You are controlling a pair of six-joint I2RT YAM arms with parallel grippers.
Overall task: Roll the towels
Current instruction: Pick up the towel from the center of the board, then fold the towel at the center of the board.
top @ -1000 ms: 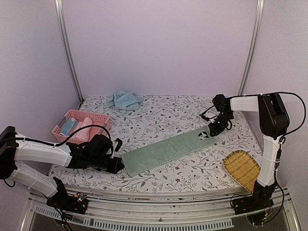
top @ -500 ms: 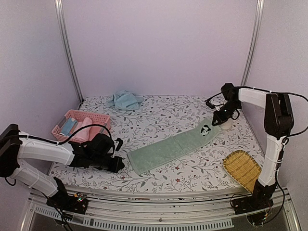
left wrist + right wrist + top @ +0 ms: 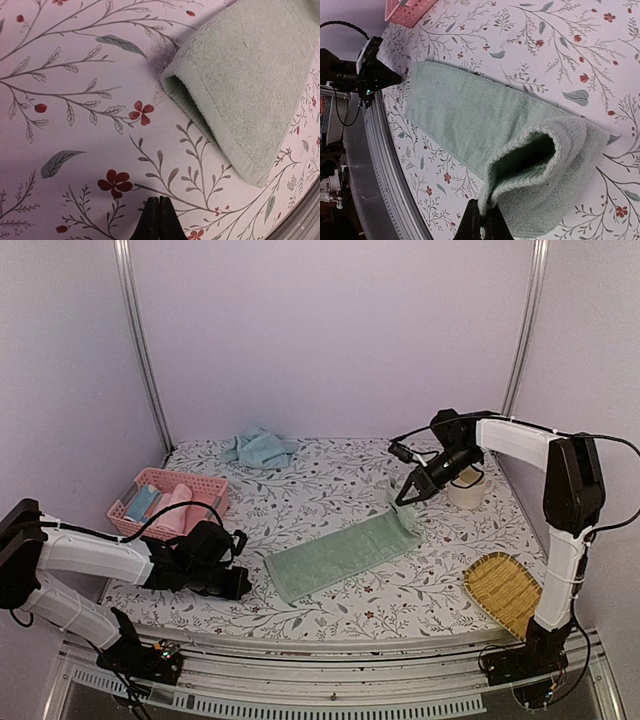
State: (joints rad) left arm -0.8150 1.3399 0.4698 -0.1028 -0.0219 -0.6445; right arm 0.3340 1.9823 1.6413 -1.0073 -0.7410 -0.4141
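Observation:
A pale green towel (image 3: 340, 555) lies as a long strip across the middle of the floral table. My right gripper (image 3: 403, 499) is shut on its far right end and holds that end lifted and curled back over the strip; the right wrist view shows the folded lip (image 3: 540, 150) pinched between my fingers (image 3: 481, 225). My left gripper (image 3: 243, 582) is shut and empty, low over the cloth just left of the towel's near left end (image 3: 240, 95). A crumpled blue towel (image 3: 258, 447) lies at the back left.
A pink basket (image 3: 215, 483) holding rolled towels stands at the left. A woven bamboo tray (image 3: 505, 590) sits at the front right. A white cup stands by the right wall. The table's front rail (image 3: 330, 645) runs close below the towel.
My right gripper has lifted the towel's right end and carried it left, folding it over, so the panda print no longer shows. The towel's left end has slid away from my left gripper.

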